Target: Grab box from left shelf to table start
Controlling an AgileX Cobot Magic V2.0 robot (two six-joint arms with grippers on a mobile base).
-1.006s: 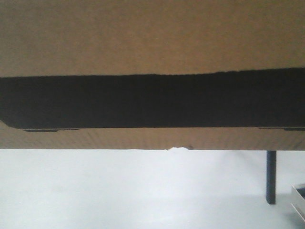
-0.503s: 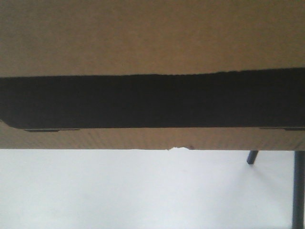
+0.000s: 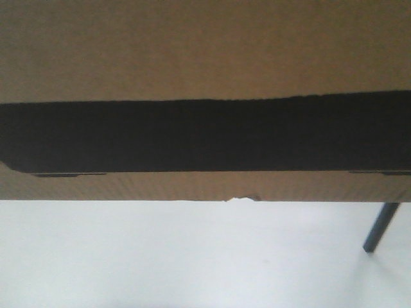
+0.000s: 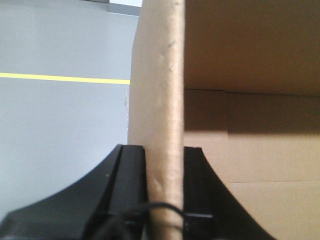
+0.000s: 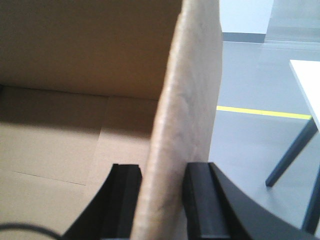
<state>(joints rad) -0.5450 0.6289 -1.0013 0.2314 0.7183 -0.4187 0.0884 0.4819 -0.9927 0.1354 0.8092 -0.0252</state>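
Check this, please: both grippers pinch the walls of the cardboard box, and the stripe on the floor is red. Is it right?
Not fully. The stripe on the floor is yellow, not red; the left wrist view shows it. The left gripper and right gripper do each pinch a wall of the box.

My left gripper (image 4: 162,148) is matte black plastic: two flat-faced fingers (image 4: 131,185) with squared tips, their outer flanks flaring in smooth curves toward the base, where a thin black cable (image 4: 160,203) loops across. My right gripper (image 5: 161,166) has the same build, with its own thin black wire (image 5: 25,226) low at the left corner.
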